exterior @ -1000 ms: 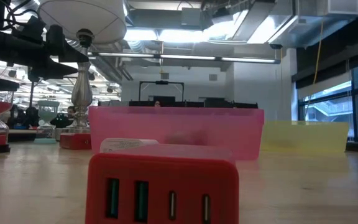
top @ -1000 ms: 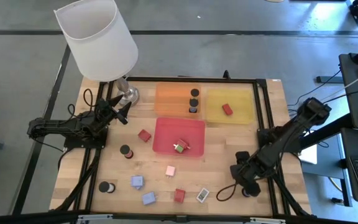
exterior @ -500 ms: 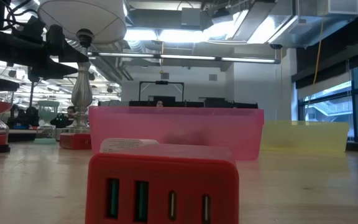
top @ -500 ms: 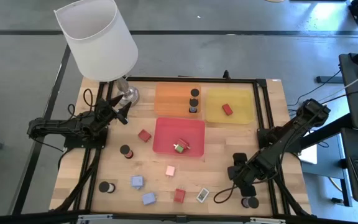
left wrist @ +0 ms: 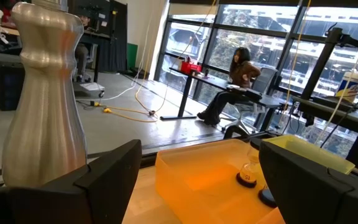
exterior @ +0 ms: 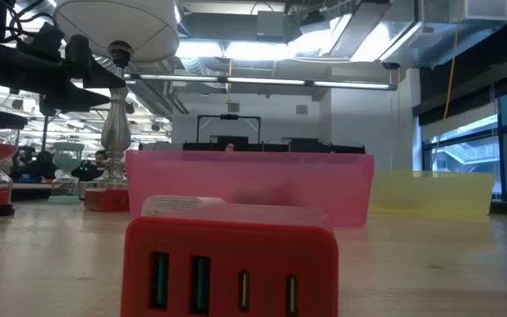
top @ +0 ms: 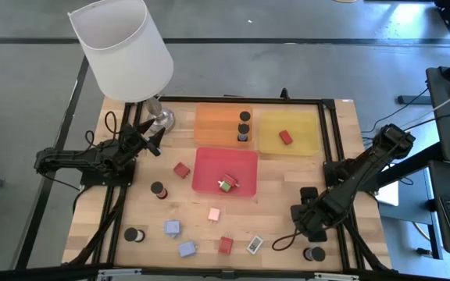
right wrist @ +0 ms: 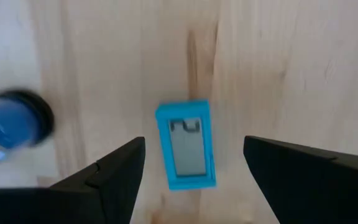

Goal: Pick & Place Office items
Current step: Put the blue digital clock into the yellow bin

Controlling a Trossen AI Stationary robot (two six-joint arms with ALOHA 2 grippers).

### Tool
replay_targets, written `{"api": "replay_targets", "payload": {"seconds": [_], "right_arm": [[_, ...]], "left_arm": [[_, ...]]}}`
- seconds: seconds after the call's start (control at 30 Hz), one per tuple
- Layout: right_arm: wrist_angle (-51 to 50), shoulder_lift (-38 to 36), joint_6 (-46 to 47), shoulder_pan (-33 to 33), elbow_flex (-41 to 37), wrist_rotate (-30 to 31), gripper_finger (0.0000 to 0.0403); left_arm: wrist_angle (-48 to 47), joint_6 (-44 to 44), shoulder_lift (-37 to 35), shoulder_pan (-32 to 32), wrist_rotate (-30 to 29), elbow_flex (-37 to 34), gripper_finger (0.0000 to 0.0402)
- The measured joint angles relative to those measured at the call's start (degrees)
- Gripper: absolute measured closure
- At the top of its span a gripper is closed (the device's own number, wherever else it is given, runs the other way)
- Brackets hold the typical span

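Note:
Small office items lie loose on the wood table (top: 139, 211): red blocks (top: 181, 169) (top: 226, 244), a pink block (top: 215, 214), two lavender blocks (top: 173, 228), black cylinders (top: 158, 189) (top: 133, 234) (top: 315, 254) and a white flat rectangle (top: 255, 245). My right gripper (top: 307, 226) hangs open near the front right, pointing down. In its wrist view a teal rectangle (right wrist: 186, 154) lies flat on the wood between the open fingers (right wrist: 193, 149), untouched. My left gripper (top: 153, 140) waits open and level beside the lamp base (left wrist: 42, 93).
At the far middle stand an orange tray (top: 213, 125) with two black cylinders, a yellow tray (top: 303, 125) with a red block, and a red tray (top: 209, 168) with a green-and-red piece. A white-shaded lamp (top: 123, 47) fills the far left corner. A red charger block (exterior: 231, 264) sits close to the low camera.
My right gripper has tipped and pulled back a little from the near edge, staying open. The black cylinder near the front right edge, hidden under it before, now shows.

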Motion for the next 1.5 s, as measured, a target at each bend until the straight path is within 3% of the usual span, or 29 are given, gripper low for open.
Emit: {"api": "replay_targets", "payload": {"seconds": [0.57,0.93,1.3,1.5], "right_arm": [[8.18,-0.31,-0.68,2.29,-10.04,-3.90,0.0126],[8.46,-0.28,-0.48,2.29,-10.31,-3.76,0.0135],[8.24,-0.14,0.60,2.19,-10.16,-5.30,0.0229],[10.83,0.06,-1.58,1.85,-8.39,-10.97,0.0300]], "left_arm": [[-0.02,0.00,0.01,0.01,0.00,-0.02,0.0080],[-0.02,0.00,0.02,0.00,0.00,0.00,0.0080],[-0.02,0.00,0.01,0.00,0.00,0.00,0.0080],[-0.03,0.00,0.00,0.01,0.00,-0.01,0.0080]]}}
